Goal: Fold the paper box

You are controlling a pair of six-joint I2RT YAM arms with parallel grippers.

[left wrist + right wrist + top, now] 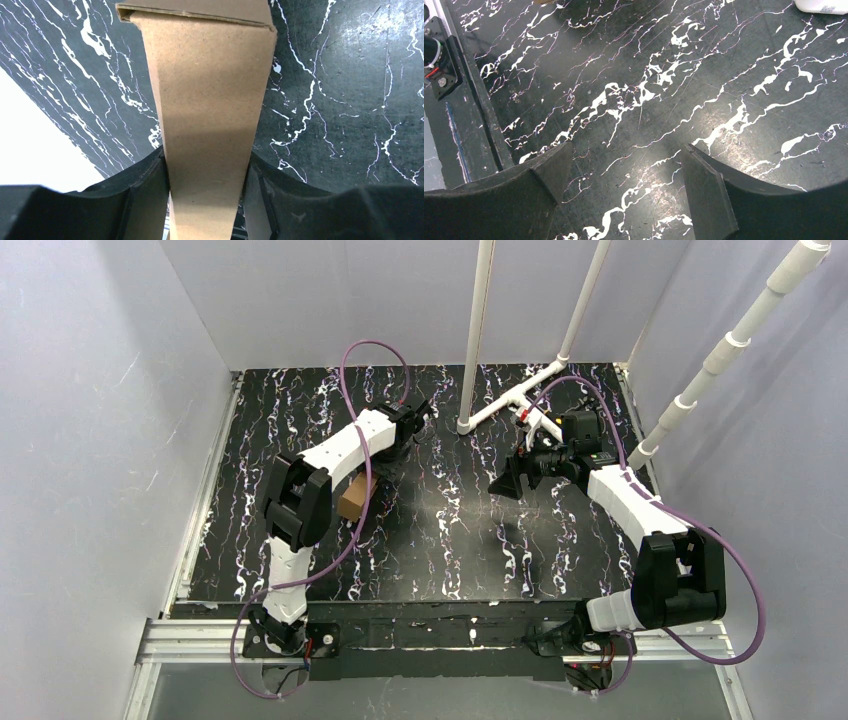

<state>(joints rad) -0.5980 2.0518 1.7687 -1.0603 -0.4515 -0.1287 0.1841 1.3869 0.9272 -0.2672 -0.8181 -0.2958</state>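
- Pinching the paper box [210,100] in left gripper [205,172], one pad on each broad face. Probably gripped that way to keep the folded panels shut.
- Sitting left of centre on table [440,540], under the left arm; cannot tell whether the far end touches down.
- Hanging right gripper [624,165] spread wide and empty, well apart from the box, likely to stay clear of it.

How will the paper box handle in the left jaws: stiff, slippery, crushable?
Likely stiff: the paper box reaches out from the left jaws with straight edges and no sag. Probably light, since it is thin folded cardboard. Its matte face should grip well, but hard squeezing could dent the walls.
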